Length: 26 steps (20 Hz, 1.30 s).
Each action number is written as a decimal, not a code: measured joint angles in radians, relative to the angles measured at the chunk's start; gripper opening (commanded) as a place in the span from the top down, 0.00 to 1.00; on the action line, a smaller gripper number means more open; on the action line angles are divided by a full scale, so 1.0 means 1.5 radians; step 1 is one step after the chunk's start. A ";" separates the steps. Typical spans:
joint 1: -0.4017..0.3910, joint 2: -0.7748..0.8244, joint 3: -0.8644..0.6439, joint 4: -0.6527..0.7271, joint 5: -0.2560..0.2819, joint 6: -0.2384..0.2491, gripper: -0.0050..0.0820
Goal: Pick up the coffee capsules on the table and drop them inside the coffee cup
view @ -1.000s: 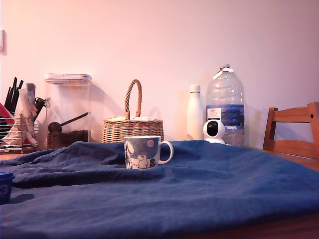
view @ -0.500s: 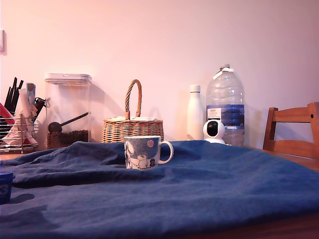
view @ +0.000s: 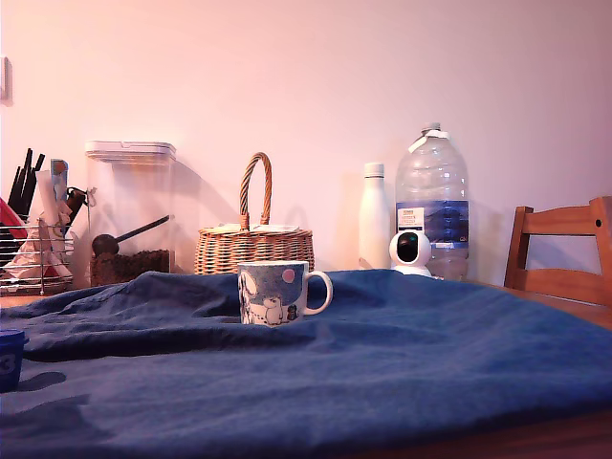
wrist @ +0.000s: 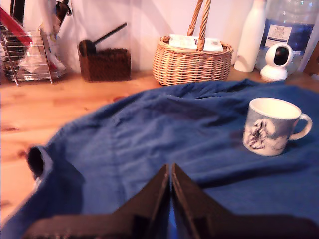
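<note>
Mug (view: 273, 293) upright mid-cloth (view: 382, 363), handle toward the exterior view's right, capsule (view: 10, 358) at that view's far left cloth edge, well apart, gripper (wrist: 170, 172) fingers pressed together, holding nothing.

We saw only part of the capsule (view: 10, 359), cut by the exterior view's left edge. The chair (view: 562, 251) was cut by its right edge. In the wrist view the capsule (wrist: 36, 161) was blurred, and the gripper (wrist: 171, 175) base was cut off.
</note>
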 measured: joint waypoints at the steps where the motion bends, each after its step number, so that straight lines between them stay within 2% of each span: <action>1: 0.000 0.000 0.000 -0.003 0.009 -0.009 0.67; 2: 0.000 0.000 0.000 -0.004 0.016 -0.009 0.46; 3: 0.000 0.000 0.000 -0.004 0.020 -0.025 0.31; 4: 0.000 0.000 0.000 -0.004 0.024 -0.025 0.25; 11: 0.000 0.000 0.000 0.014 0.027 -0.035 0.25; 12: 0.000 0.000 0.000 0.009 0.028 -0.057 0.25; 18: 0.000 0.005 -0.022 -0.011 0.030 -0.063 0.25; 22: -0.001 0.064 -0.025 0.008 0.037 -0.064 0.25; 26: -0.018 0.185 -0.025 0.091 0.051 -0.064 0.25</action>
